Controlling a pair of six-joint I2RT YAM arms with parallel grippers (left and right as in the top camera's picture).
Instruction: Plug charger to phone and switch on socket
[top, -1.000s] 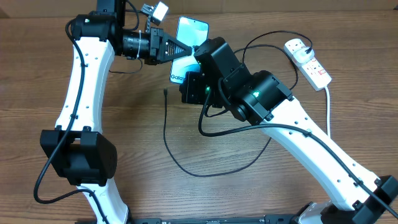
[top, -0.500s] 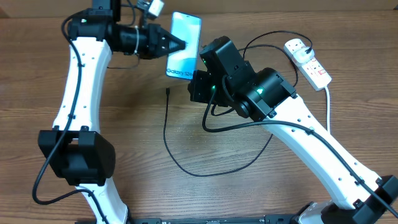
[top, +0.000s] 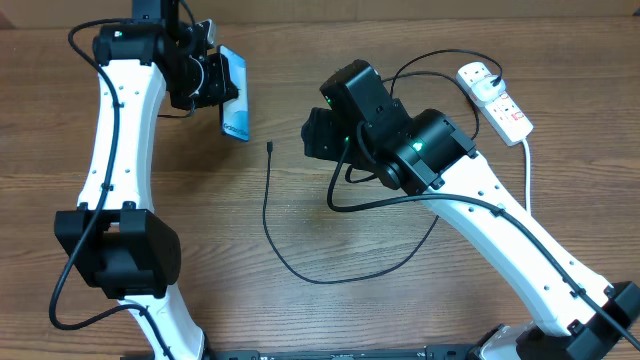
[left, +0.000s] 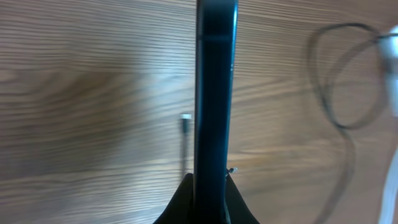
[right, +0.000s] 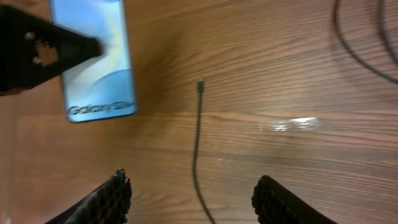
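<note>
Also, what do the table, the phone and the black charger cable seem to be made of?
Table: wood or wood-look laminate, matte, with clear grain lines.
Phone: smooth glossy front, probably glass, glowing light blue; dark shiny edge, metal or plastic, cannot tell.
Charger cable: thin black flexible sheath, likely rubber or plastic, lying in loose curves.
</note>
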